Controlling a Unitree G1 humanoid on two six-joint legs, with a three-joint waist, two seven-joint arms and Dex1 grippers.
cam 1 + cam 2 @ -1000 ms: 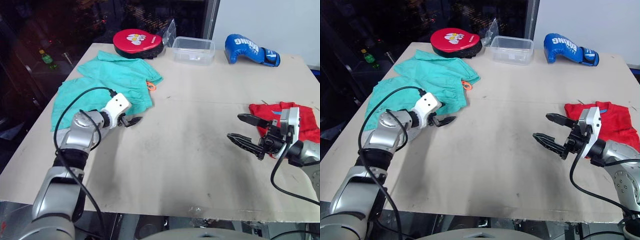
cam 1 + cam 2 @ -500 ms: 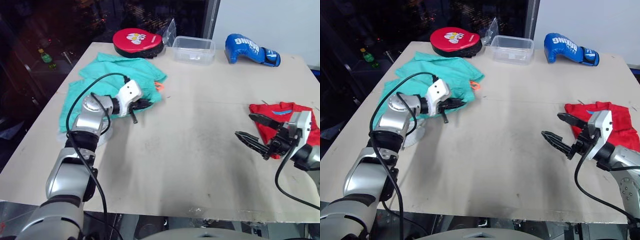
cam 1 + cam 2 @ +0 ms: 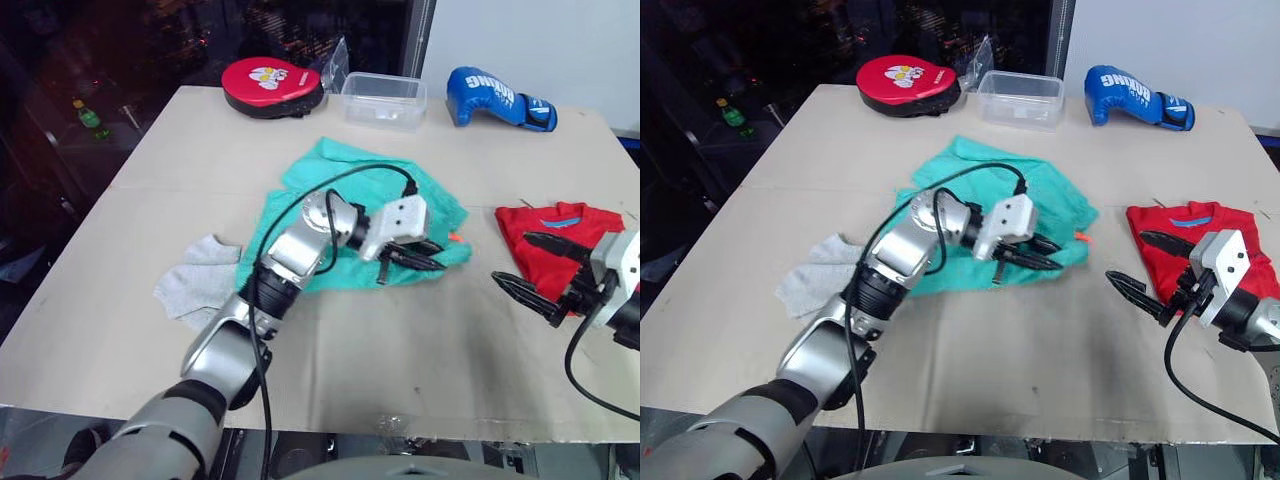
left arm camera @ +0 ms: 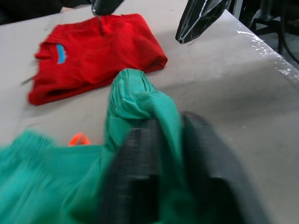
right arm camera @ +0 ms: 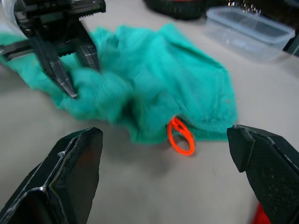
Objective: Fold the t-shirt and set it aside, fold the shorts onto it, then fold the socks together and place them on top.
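1. The shorts (image 3: 352, 208) lie bunched near the middle of the table (image 3: 400, 340), with my left gripper (image 3: 415, 257) clamped on a fold of their near edge; in the left wrist view the green cloth is pinched between the two black fingers (image 4: 135, 163).
2. I judge the cloth light, limp and easy to drag, so it will sag and crumple from a single hold. The gathered waistband, by the orange drawstring (image 5: 180, 136), looks like the firmest place to take hold.
3. The t-shirt (image 3: 560, 232) sits folded just right of the shorts, close but apart from them. That is where the shorts should end up.
4. My right gripper (image 3: 538, 270) hovers at the near side of the t-shirt, fingers spread wide and holding nothing.
5. The socks (image 3: 200, 280) lie flat just left of the shorts, touching or nearly touching them.
6. Beyond the shorts, along the far edge, are a red mitt (image 3: 273, 78), a clear plastic box (image 3: 385, 98) and a blue boxing glove (image 3: 498, 98).
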